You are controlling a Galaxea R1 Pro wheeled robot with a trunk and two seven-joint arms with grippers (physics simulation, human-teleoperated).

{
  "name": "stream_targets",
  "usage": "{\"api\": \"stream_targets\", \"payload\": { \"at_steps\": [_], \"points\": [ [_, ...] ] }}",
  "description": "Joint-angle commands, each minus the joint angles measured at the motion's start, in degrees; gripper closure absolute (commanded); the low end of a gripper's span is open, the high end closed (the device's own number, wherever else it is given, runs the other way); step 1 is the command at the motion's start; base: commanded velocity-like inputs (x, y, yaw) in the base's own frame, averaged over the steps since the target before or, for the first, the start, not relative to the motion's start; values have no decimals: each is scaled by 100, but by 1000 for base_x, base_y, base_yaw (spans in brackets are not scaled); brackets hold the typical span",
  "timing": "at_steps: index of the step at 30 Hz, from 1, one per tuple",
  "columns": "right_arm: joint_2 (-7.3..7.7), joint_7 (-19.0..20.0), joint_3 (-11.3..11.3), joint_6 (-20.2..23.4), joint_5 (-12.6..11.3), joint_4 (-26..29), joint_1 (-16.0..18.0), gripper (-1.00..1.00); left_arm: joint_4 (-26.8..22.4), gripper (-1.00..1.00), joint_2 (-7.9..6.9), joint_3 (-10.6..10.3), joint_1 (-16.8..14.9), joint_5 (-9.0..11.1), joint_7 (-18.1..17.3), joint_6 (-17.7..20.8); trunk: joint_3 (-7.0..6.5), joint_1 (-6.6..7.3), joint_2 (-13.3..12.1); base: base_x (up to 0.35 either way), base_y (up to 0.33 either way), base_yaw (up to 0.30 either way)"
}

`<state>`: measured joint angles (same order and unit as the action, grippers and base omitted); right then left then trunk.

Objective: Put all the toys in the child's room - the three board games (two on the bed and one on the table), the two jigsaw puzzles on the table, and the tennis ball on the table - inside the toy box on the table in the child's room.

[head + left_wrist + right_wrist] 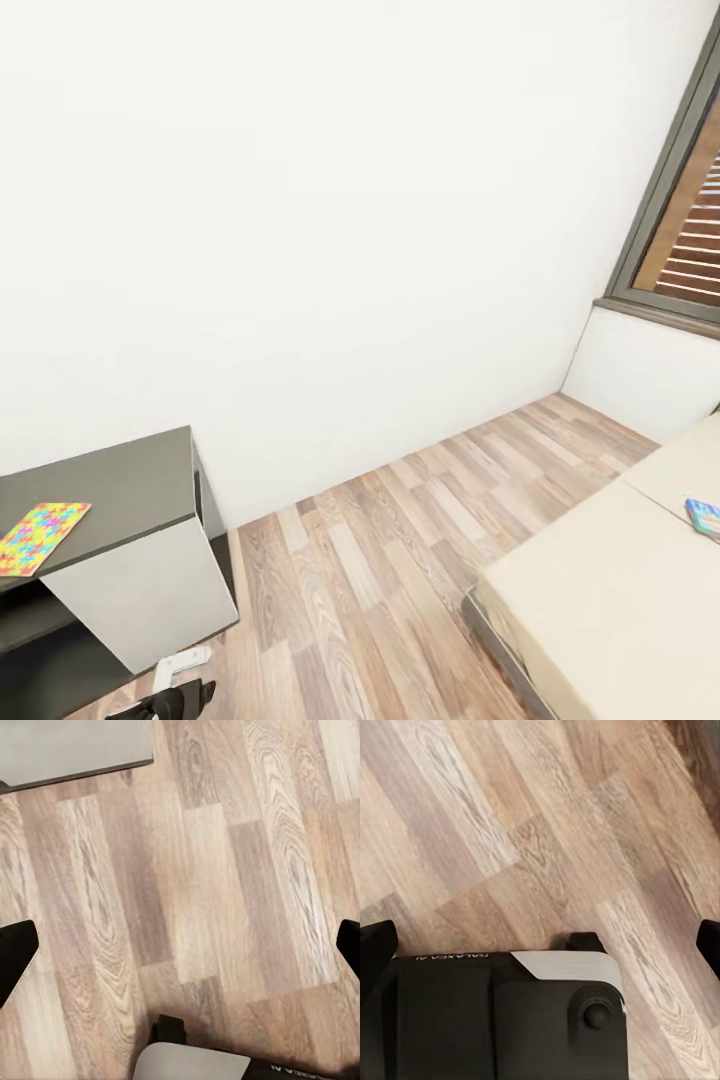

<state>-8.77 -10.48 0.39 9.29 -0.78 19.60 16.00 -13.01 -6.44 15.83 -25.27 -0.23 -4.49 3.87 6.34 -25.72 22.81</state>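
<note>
The child's room takes up most of the head view: a bare white wall (pixel 330 230), a dark-framed window (pixel 680 200) at about two o'clock, and wood plank floor (pixel 400 560) running through the middle. The bed (pixel 610 610) lies at four to five o'clock with a blue board game (pixel 704 517) still on its mattress, cut by the picture's edge at three o'clock. The table (pixel 120 480) stands at eight o'clock, its dark cabinet top carrying one jigsaw puzzle (pixel 40 536) (flat, bright, untouched). Judging from these two toys lying where the task found them, the tidying looks barely begun or at best partial; the toy box is not to be seen, so its contents cannot be judged. The left gripper (pixel 180 945) hangs over bare floor with its dark fingers (pixel 15 960) spread wide and nothing between them. The right gripper (pixel 540 945) is likewise spread and empty, above the robot's black base (pixel 502 1020)
</note>
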Motion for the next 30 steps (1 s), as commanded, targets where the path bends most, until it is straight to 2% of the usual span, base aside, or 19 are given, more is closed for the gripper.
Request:
{"api": "stream_targets", "payload": {
  "at_steps": [1,14,25,30],
  "points": [
    [-1,-24,5,38,-9,15,0,-100,-9,-100,2,43,-4,-3,-35,38,9,-7,11,315,115,268],
    [-36,-24,5,43,-1,13,0,-100,-9,-100,2,41,-4,-7,-35,35,-29,-7,11,325,31,261],
    [-28,-17,5,38,-1,16,4,-100,-9,-100,2,36,-4,-11,-35,35,-32,-7,11,96,0,35],
    [-28,-19,5,38,-4,12,1,-100,-9,-100,2,35,-4,-12,-35,35,-42,-7,11,54,0,-84]
  ]
}}
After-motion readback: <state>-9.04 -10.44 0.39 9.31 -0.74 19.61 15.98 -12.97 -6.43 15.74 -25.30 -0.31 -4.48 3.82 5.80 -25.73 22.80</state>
